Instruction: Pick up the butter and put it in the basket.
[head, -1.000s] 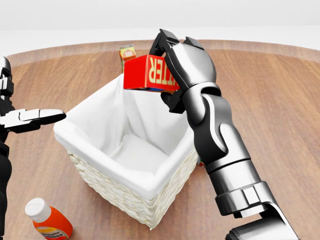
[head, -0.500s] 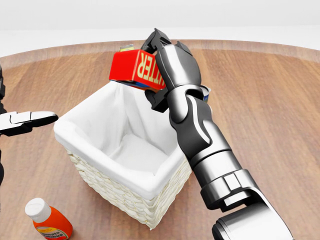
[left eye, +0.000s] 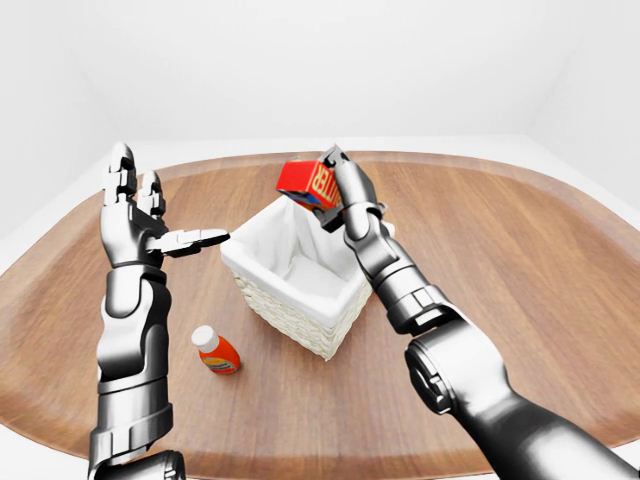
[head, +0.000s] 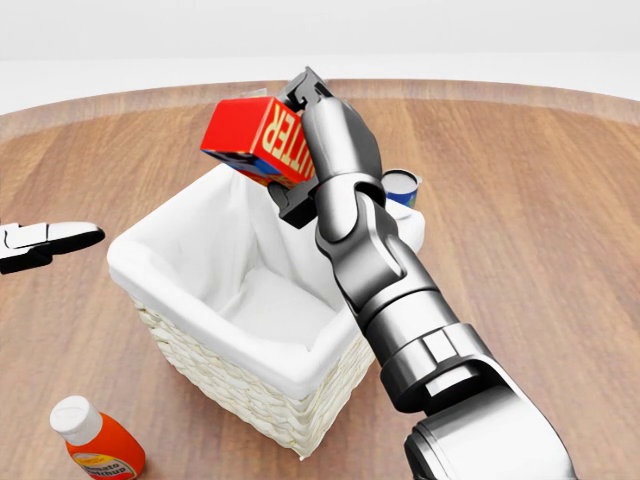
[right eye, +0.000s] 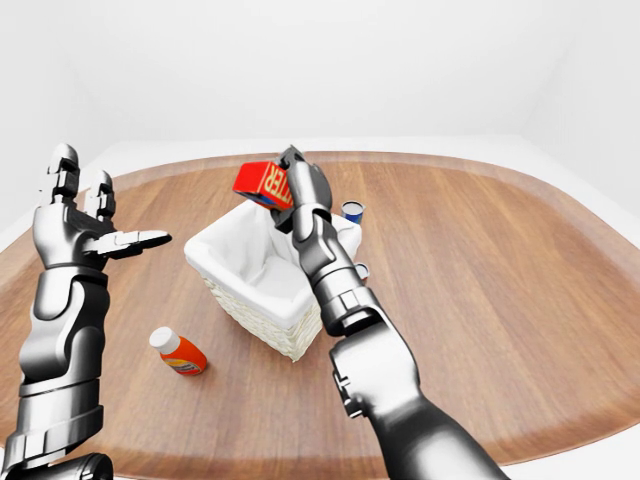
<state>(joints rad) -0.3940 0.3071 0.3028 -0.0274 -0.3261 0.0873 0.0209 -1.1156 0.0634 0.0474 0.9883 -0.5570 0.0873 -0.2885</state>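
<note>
wooden tabletop (head: 560, 200) under white walls carries one basket (head: 250, 370), one orange bottle (head: 100, 445) and one blue can (head: 402, 186). our right hand (head: 305, 150) grips one butter (head: 255, 140), a red box with yellow letters, tilted above the basket's upper rim. only the eye views show our whole left hand (left eye: 150, 225), fingers spread and holding nothing; a second small can (right eye: 361, 270) perhaps sits beside the basket.

Butter (head: 250, 140) in right hand (head: 310, 135) above basket (head: 230, 370)
</note>
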